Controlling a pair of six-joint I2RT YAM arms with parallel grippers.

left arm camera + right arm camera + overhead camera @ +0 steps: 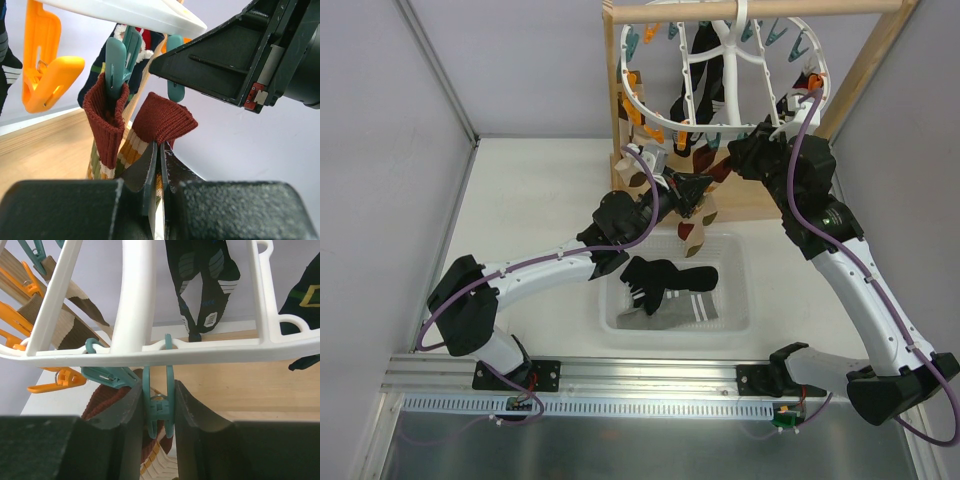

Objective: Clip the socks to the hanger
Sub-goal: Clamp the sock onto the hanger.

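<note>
Overhead, both arms converged beneath the hanger point(724, 52), which hung from the bar of a wooden stand point(770, 9) at the far edge of the worktop point(520, 200). The left end effector point(700, 195) lifted a brown-and-cream striped sock point(694, 232) toward the ring. The right end effector point(735, 160) reached in from the opposite side, the two nearly meeting. Nearer the front edge, a white basket point(745, 290) held a black sock point(665, 275) and a grey sock point(685, 315), apparently waiting their turn.

From the left wrist, the left end effector was seen fully closed. Its fingers point(142, 172) pinched the striped sock just below its dark red ribbed cuff, so the cuff stood upright and free above the grip, evidently presented for clipping. Just beside it, a matching sock point(106, 125) hung by its cuff from a neighbouring teal pin point(116, 62). An orange clothespin point(47, 75) dangled unused at the left, and the right end effector loomed close above.

From the right wrist, the right end effector was closed partway on a teal clothespin point(158, 410) dangling under a white cross bar, one finger on each side of it. The squeeze was most likely meant to spread the pin for the cuff below, though whether the pin had actually opened could not be told. A black pair point(202, 285) hung clipped farther along the hanger.
</note>
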